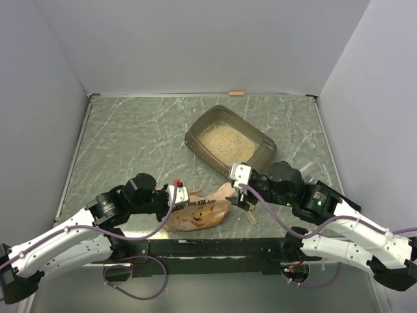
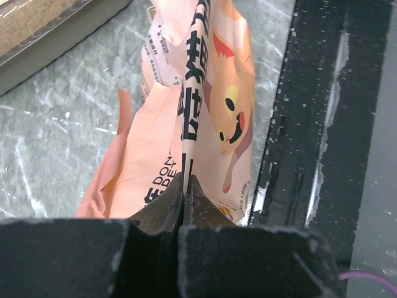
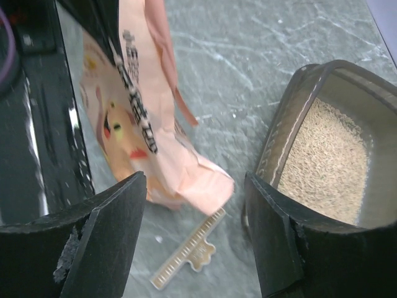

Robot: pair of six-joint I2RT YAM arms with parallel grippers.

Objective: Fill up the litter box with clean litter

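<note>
While the left gripper (image 2: 186, 186) pinches a fold of the crinkled orange bag (image 1: 199, 214) with its fingers pressed together, the bag lies at the 6 o'clock edge of the table (image 1: 130, 143), long axis 8–2 o'clock.

Litter box (image 1: 259, 155): dark translucent tray, rounded corners, 1 o'clock of centre, long axis 10–4 o'clock. Pale beige clean litter (image 1: 225, 143) lies inside.

Right gripper (image 3: 193, 186): fingers spread, holding nothing, over the bag's 2 o'clock end, just beside the box.

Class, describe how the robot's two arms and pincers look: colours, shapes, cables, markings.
The left arm and right arm have white links with rounded black joints. A purple cable runs along each. The left pincer and right pincer have chunky matt black fingers, scuffed at edges. A green light marks the right arm.
</note>
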